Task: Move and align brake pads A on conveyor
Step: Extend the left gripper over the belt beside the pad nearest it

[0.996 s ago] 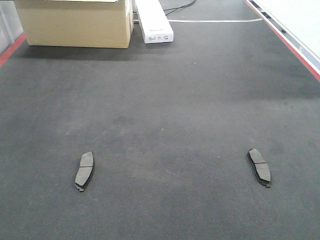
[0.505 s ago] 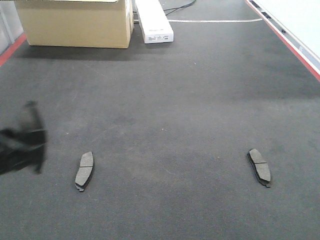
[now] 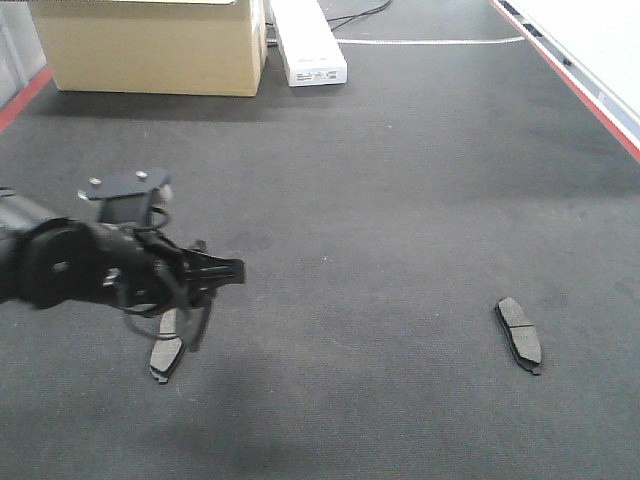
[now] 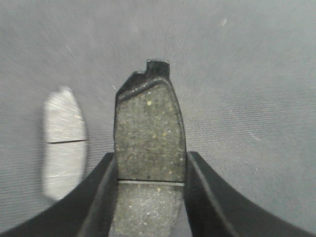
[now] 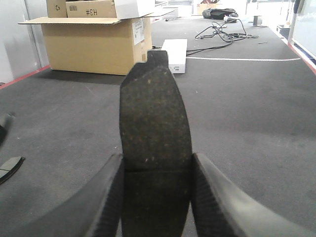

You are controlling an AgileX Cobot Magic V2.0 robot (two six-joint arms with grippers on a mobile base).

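While two brake pads already lie flat on the conveyor [image 3: 400, 200], the other two are each pinched in a claw, so I'd call this roughly the halfway mark. Using the cardboard box [image 3: 150, 45] at the far end of the belt as the landmark: the near-left pad [image 3: 160, 356] sits well in front of the box, close to the camera edge, and the near-right pad [image 3: 519, 333] is far off to the box's right, about level with the first one. The left claw [image 3: 205, 285] hangs right over that near-left pad, squeezed onto a third pad [image 4: 149, 136] that sticks out past its fingers [image 4: 101, 192], and the wrist view shows the lying pad [image 4: 64, 140] just beside it, blurred and washed out. The right claw [image 5: 157, 197] isn't in the front view, but its own camera shows it clamped on the fourth pad [image 5: 155, 113], pointing toward the box. Still left, I reckon: set both held pads down and line them up with the pair on the belt.
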